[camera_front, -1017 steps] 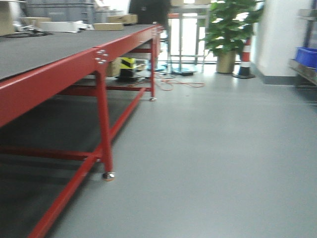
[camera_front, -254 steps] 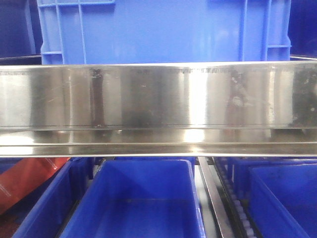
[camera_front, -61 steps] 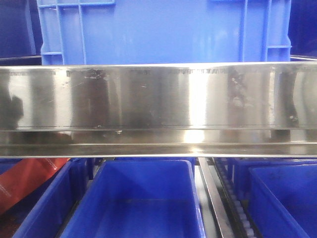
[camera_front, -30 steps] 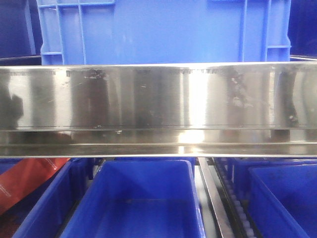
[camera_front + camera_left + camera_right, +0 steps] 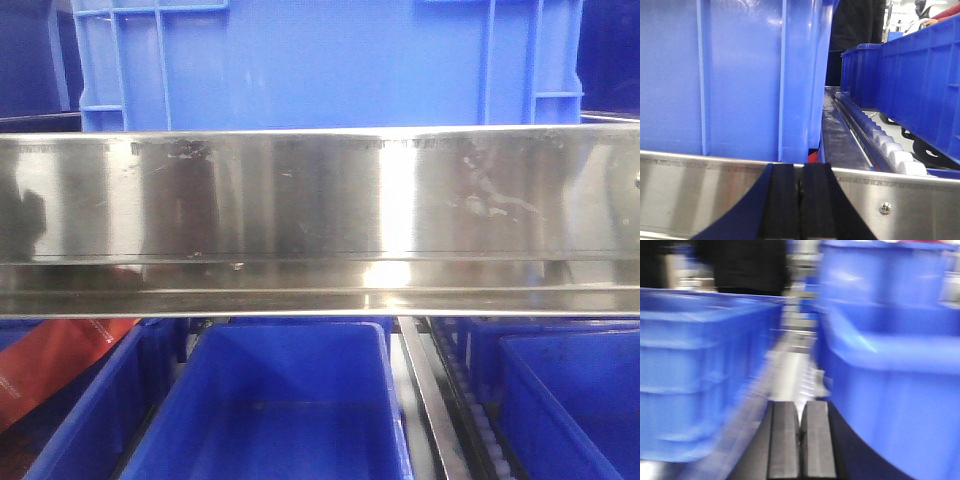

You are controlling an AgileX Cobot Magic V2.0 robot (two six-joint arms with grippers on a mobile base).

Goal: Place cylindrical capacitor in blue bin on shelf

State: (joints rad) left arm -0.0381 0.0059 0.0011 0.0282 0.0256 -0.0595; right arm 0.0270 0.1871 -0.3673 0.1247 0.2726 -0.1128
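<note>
Left gripper (image 5: 801, 200): pads pressed flat together, only a hairline seam between them, nothing seen held. It sits low, at 6 o'clock in the left wrist view, right in front of the shelf (image 5: 700, 185) front rail. Beyond the rail, a tall blue bin (image 5: 730, 75) fills 9 to 12 o'clock; a roller track (image 5: 885, 145) runs off toward 2 o'clock, with another blue crate (image 5: 925, 85) at 3 o'clock.

Right gripper (image 5: 801, 440): pads likewise closed to a thin seam, nothing visible between them. View is motion-blurred. Blue bins at 9 and 3 o'clock, a pale track running up between them toward 12.

Cylindrical capacitor: not visible in any view. Neither set of jaws shows it. So its heading and long axis cannot be read; whether the stripe stands upright or lies over is unknown.

Front view: steel rail spans the middle, large bin (image 5: 330, 60) above at 12 o'clock, an open lower bin (image 5: 290, 400) at 6 o'clock, interior looks bare.

Judgement: either the drop is already made or the part is out of sight. If a placement is still pending, clear the rail's top edge before reaching in, release low over the bin floor, and keep the cylinder's axis vertical so it does not roll.
</note>
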